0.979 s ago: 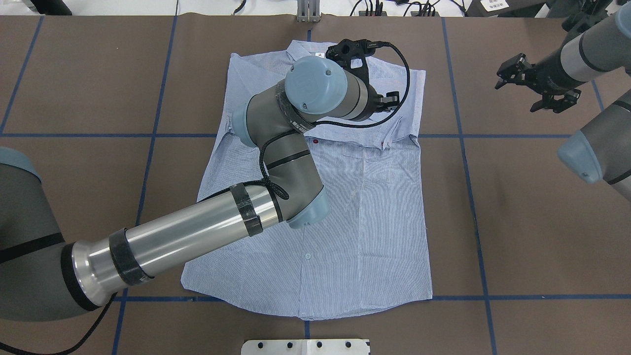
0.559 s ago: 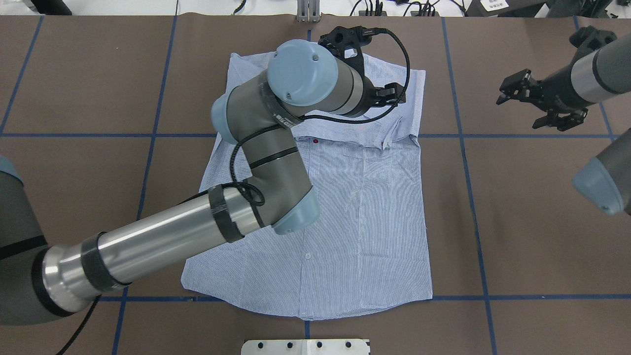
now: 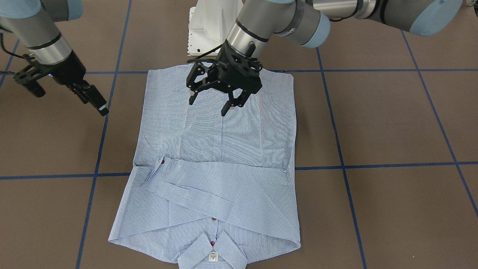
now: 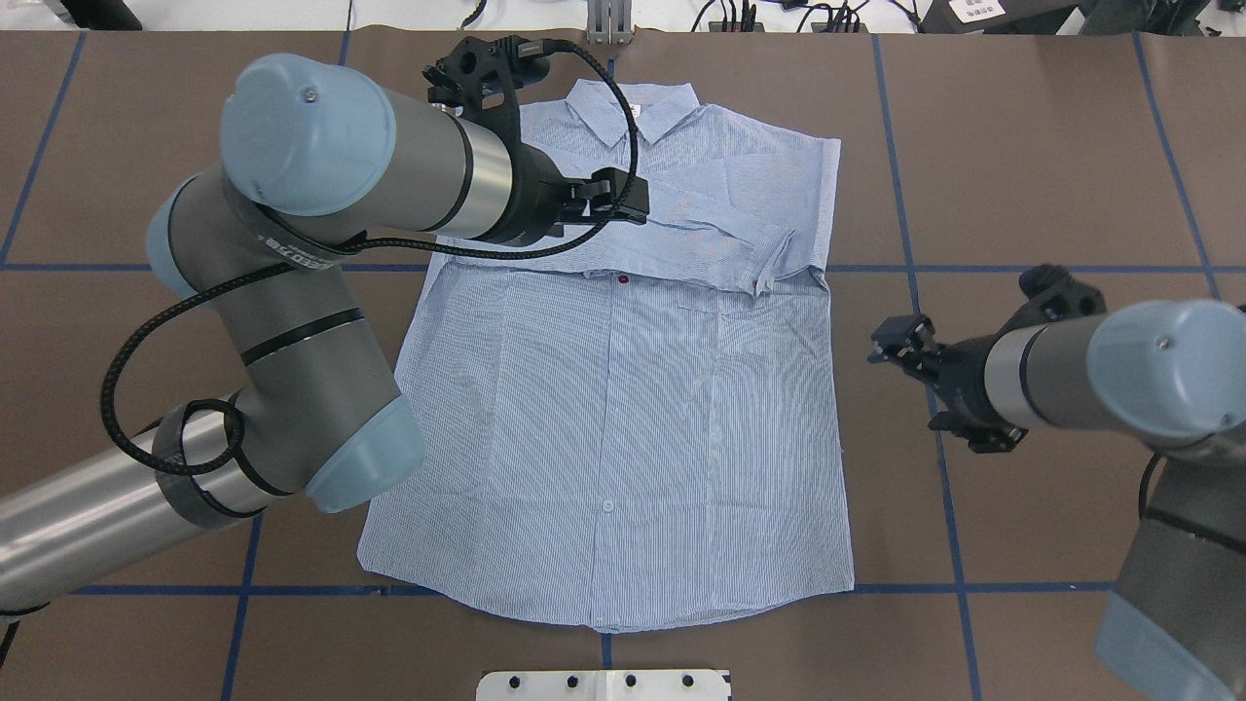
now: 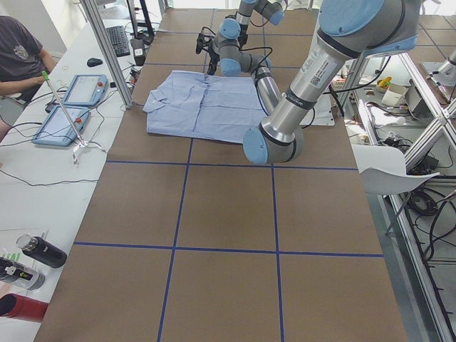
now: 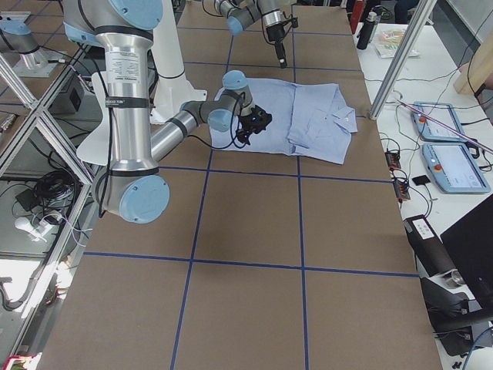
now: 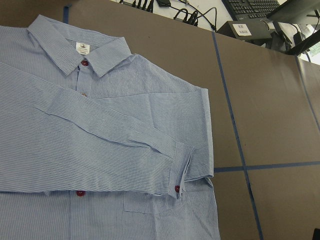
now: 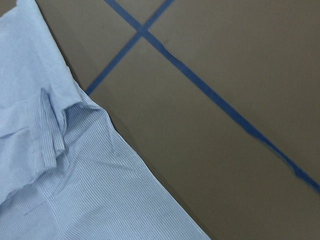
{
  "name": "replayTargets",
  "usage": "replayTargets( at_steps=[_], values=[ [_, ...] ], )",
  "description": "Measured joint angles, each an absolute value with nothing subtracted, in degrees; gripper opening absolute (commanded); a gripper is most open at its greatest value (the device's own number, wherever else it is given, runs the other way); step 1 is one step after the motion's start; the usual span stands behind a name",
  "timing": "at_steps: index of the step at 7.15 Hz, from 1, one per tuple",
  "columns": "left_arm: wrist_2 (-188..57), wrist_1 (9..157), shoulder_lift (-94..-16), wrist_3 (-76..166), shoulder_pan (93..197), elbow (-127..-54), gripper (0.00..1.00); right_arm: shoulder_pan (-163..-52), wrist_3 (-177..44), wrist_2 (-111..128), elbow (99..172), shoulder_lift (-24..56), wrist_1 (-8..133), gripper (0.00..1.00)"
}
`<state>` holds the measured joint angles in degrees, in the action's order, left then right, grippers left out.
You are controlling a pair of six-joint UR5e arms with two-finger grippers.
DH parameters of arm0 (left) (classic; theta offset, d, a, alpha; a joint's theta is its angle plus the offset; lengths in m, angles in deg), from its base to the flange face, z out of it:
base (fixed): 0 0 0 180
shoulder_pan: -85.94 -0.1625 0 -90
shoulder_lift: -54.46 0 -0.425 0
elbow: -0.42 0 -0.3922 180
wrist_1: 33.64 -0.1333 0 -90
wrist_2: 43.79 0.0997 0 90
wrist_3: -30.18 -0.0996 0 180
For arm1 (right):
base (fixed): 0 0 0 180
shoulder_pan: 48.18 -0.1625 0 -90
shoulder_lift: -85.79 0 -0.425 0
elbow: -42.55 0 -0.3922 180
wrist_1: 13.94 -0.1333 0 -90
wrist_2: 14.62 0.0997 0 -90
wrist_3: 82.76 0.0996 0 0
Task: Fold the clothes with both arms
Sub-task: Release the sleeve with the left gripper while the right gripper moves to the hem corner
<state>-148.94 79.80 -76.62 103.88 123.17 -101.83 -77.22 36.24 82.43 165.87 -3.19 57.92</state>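
Left gripper [image 3: 208, 104] has its fingers spread and holds nothing. It hangs over the shirt [image 4: 662, 428]. In the overhead view it is at about 12 o'clock of the shirt, near the collar. Right gripper [image 4: 905, 387] is also spread and empty. It is just beside the shirt's edge at 3 o'clock, over the bare table [image 4: 1022, 146], close to a blue tape line [image 4: 905, 175].

The shirt lies flat in the table's middle, front side up and buttoned. Its collar [image 4: 633, 107] is at 12 o'clock and its hem at 6 o'clock. One sleeve [image 4: 701, 229] is folded across the chest, and its cuff [image 4: 774, 268] ends near the 3 o'clock edge.

In the overhead view the left arm [image 4: 321, 321] covers the shirt's shoulder at 10 o'clock, so the cloth there cannot be seen. Neither wrist view shows any finger: the left one shows the collar, the folded sleeve and the cuff, and the right one shows only the shirt's edge, the cuff and tape lines. From the pictures I cannot tell how high the left gripper is over the cloth.

The left arm comes from 8 o'clock and bends sharply, with its wrist pointing to 3 o'clock. The right arm [image 4: 1119, 370] comes from 4 o'clock, is cut off by the frame, and its wrist points to 9 o'clock.
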Motion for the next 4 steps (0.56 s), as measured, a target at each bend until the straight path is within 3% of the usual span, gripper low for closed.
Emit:
replayTargets(
  at_steps=[4],
  values=[
    [-149.2,79.6,-74.2,103.9,124.3,-103.0,0.90,-59.9,54.9,69.9,169.2,-3.9,65.9,0.88]
  ],
)
